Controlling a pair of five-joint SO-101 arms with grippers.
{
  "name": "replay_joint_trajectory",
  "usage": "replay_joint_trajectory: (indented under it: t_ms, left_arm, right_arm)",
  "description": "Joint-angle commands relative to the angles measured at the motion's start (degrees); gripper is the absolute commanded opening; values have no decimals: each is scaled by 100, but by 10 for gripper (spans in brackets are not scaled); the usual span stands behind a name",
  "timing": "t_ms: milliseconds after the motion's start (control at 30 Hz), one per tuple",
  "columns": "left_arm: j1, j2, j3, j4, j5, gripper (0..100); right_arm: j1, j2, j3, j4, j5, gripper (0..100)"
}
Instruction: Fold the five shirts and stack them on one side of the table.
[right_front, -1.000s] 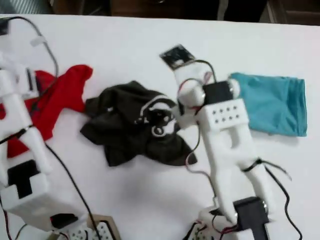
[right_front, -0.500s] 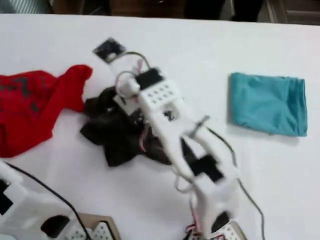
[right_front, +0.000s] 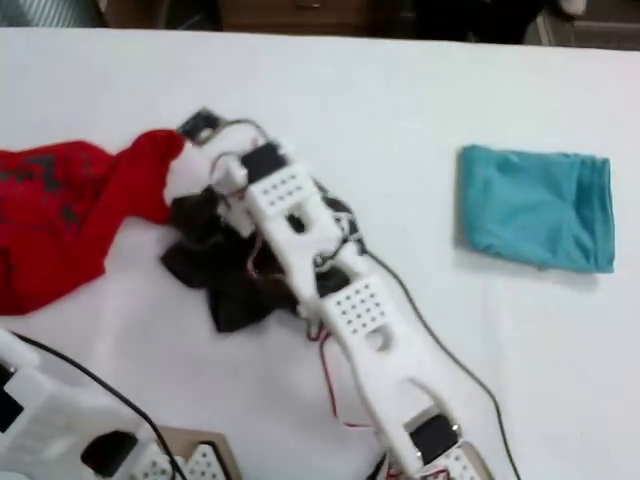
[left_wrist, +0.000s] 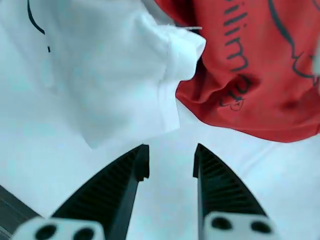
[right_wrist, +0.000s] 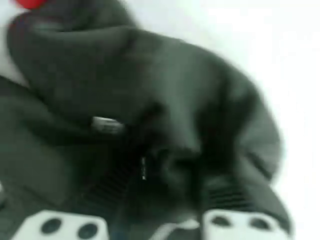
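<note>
By my reckoning only one of the five was done: the teal shirt lay folded toward one side of the table. The black shirt sat crumpled mid-table, with the red shirt sprawled unfolded just beside it and a white garment against the red one. My right gripper was down in the black folds, and I could not tell whether it was pinching cloth. My left gripper hung spread and empty by the white garment's edge.

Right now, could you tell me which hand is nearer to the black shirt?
The right. The right hand is down in the folds of the black shirt; the left hand hangs beside the red shirt, away from it.
</note>
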Motion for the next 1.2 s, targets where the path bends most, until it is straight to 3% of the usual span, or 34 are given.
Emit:
replay_joint_trajectory:
  t_ms: [0, 233, 500, 767, 900, 1067, 1167]
  left_arm:
    - [62, -246, 4, -97, -35, 166]
    - [765, -255, 497, -70, -378, 166]
    - [1582, -255, 629, -97, -360, 166]
    - [2901, -255, 462, -202, -360, 166]
    - [3666, -246, 426, -659, -352, 168]
    - [4765, -237, 391, -1187, -141, 169]
    - [5459, -211, 426, -1424, 26, 187]
  right_arm:
    - [541, -215, -826, 198, 0, 19]
    - [1314, -1815, -105, 207, 0, 20]
    - [1754, -4075, 1881, 207, -18, 20]
    - [2413, -6651, 6822, 66, 0, 21]
    - [2958, -8136, 8993, -769, 70, 21]
    - [3002, -9666, 11349, -1727, 668, 24]
    - [3143, -10237, 12141, -2026, 642, 100]
